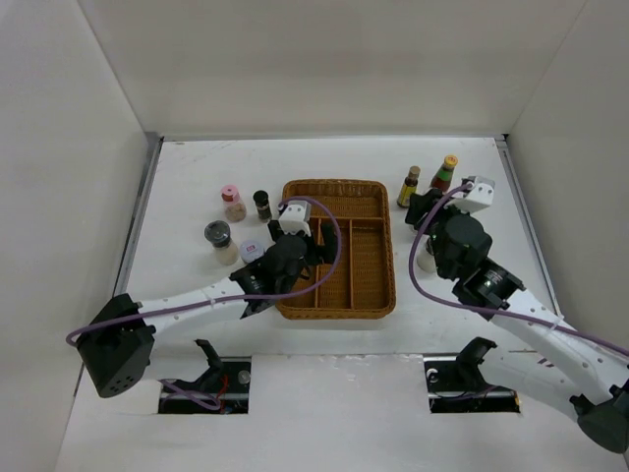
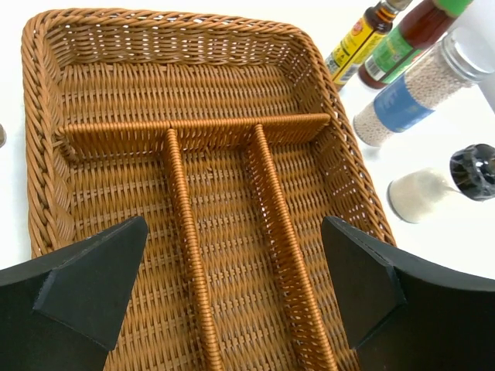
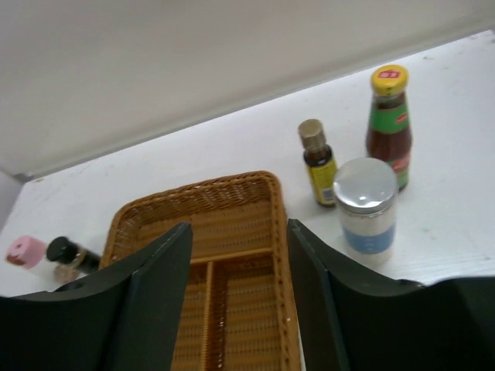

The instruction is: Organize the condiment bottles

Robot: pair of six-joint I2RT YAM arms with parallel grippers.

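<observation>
Since the bottles [image 1: 233, 203] stand on the surface [image 1: 187, 172] beside the tray [image 1: 334, 183], and the left gripper [image 2: 234, 232] and right gripper [image 3: 240, 232] gape empty, a careless reach could topple the silver-capped jar [image 3: 367, 205] into its neighbours.

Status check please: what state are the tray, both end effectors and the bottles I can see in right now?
Wicker tray: empty where visible.
Left end effector: open, empty, above tray.
Right end effector: open, empty.
Yellow-capped bottle: upright, outside tray.
Tan-capped bottle: upright, outside tray.
Silver-capped jar: upright, outside tray.
Pink-capped jar: upright, outside tray.
</observation>
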